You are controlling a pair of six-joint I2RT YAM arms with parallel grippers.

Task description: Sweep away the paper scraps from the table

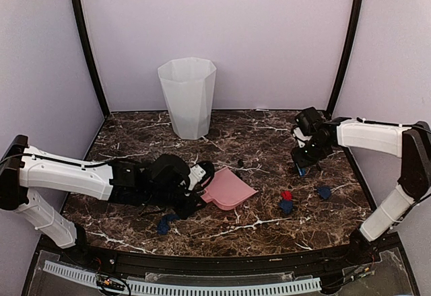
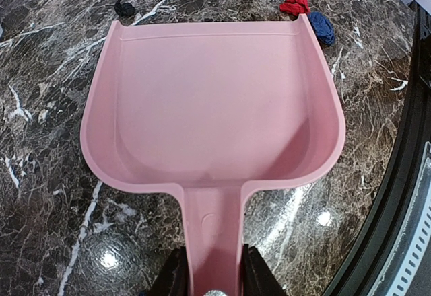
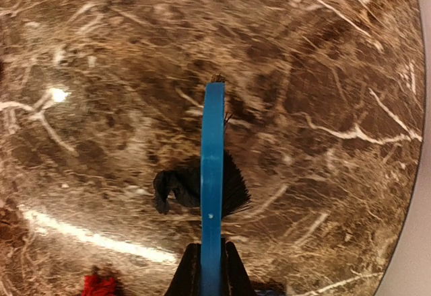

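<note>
On the dark brown marble-patterned table, the pink plastic dustpan is gripped by its handle in the left gripper, its lip facing a red paper wad and a navy wad at 1 o'clock. The slim blue hand brush is clamped in the right gripper, its bristles touching a black crumpled scrap at 9 o'clock. The stroke is best made low towards the pan, its lip pressed to the tabletop.

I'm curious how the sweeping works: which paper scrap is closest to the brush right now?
The black scrap, lying right against the brush bristles; the red scrap lies well clear of them.
</note>
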